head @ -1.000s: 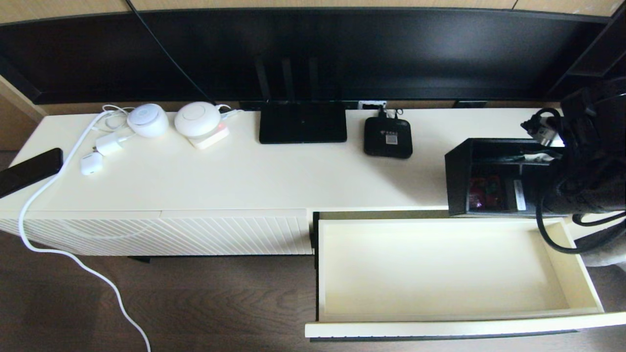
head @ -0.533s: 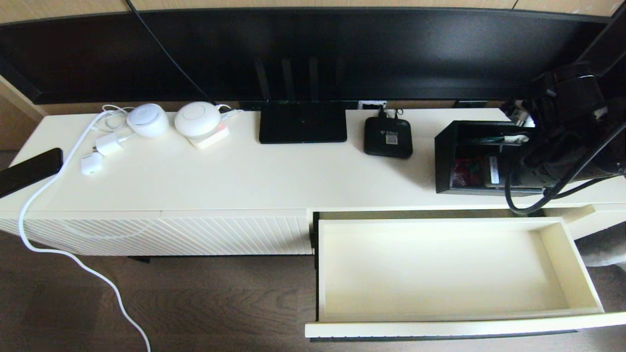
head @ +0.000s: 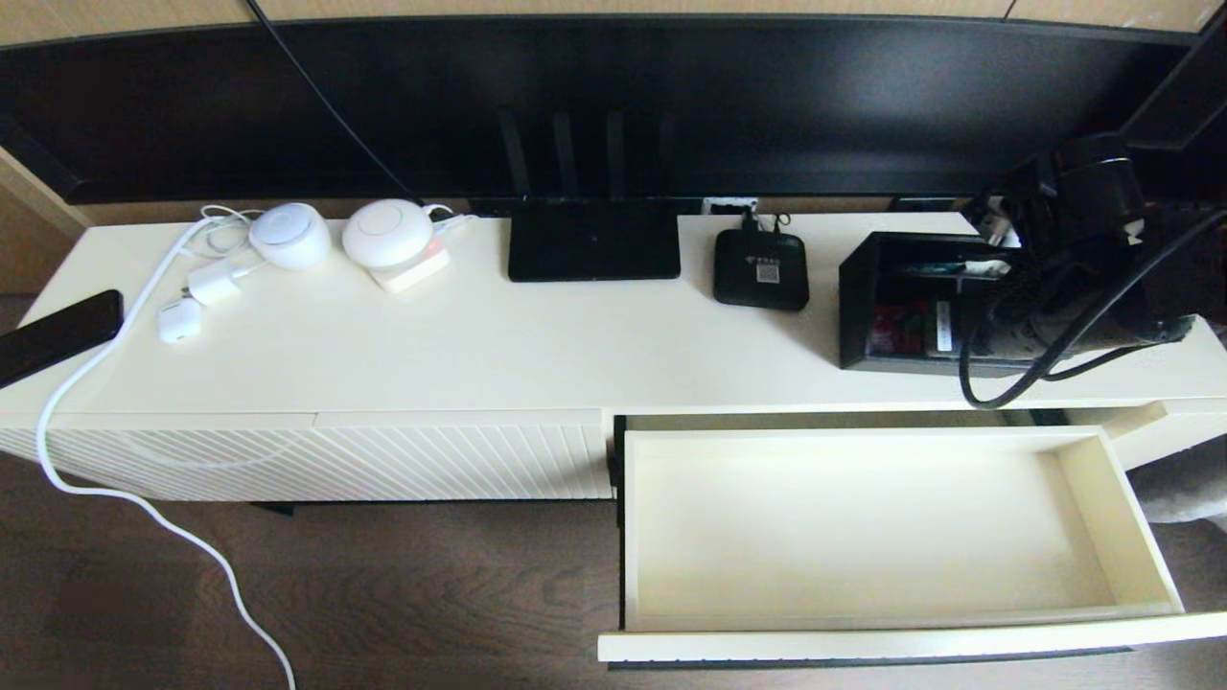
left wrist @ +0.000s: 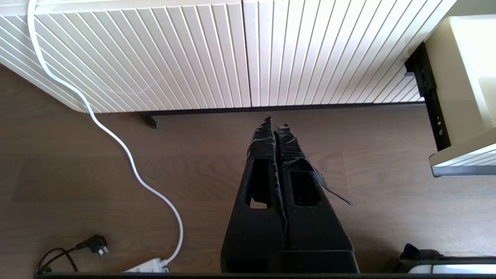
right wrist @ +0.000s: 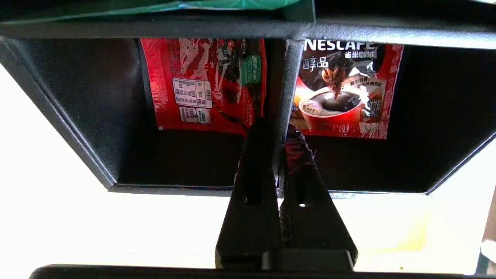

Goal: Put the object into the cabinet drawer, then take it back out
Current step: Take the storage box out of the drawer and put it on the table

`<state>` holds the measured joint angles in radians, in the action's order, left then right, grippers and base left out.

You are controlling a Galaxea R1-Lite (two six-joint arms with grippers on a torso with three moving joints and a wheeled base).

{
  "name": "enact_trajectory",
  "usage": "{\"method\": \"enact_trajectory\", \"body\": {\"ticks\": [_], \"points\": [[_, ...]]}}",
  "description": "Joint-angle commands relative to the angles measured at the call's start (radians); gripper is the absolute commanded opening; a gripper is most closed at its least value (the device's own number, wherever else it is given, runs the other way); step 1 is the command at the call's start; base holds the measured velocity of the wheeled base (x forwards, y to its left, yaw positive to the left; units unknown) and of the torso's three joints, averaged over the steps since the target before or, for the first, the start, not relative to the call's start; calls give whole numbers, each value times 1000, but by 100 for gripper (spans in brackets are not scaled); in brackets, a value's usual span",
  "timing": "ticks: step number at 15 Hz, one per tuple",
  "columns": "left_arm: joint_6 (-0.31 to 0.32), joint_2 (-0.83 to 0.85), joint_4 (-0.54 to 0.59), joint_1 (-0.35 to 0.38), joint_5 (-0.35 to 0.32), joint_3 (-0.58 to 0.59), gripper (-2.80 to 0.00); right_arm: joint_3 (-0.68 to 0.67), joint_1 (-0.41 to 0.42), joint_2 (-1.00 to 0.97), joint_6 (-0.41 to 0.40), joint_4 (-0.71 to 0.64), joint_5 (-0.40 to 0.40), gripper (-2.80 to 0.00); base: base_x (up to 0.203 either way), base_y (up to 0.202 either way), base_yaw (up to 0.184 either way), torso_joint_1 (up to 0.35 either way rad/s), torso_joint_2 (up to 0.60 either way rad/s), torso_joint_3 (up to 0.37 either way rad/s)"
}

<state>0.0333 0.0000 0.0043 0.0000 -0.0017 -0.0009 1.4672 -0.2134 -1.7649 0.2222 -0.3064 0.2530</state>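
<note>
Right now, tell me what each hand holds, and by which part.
The right hand is shut on the organizer box, gripping the divider wall between its two square compartments. The left hand is shut and holds nothing.

The right gripper (right wrist: 276, 130) reaches to the far right of the scene, its fingers (right wrist: 254, 155) clamped on a thin divider wall. The left gripper (left wrist: 276, 123) is raised high, out of the head camera's view, its fingers pressed together on nothing.

Matte black right gripper (right wrist: 276, 128), tapered slotted fingers, looping black cables.
</note>
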Motion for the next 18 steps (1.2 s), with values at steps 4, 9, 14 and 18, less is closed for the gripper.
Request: {"method": "enact_trajectory", "body": {"ticks": [4,9,14,18], "points": [[0,2,0,0,0,-1,-280,1,2,-6,-18,10,3,-280,0,0,0,0,0,0],[0,1,0,0,0,0,-280,7,3,10,-56,30,3,-280,0,0,0,0,0,0],[0,2,-1,0,0,1,-280,-5,5,8,-93,47,11,-280,0,0,0,0,0,0],[0,2,0,0,0,0,-280,-8,9,13,-92,47,11,-280,0,0,0,0,0,0]]}}
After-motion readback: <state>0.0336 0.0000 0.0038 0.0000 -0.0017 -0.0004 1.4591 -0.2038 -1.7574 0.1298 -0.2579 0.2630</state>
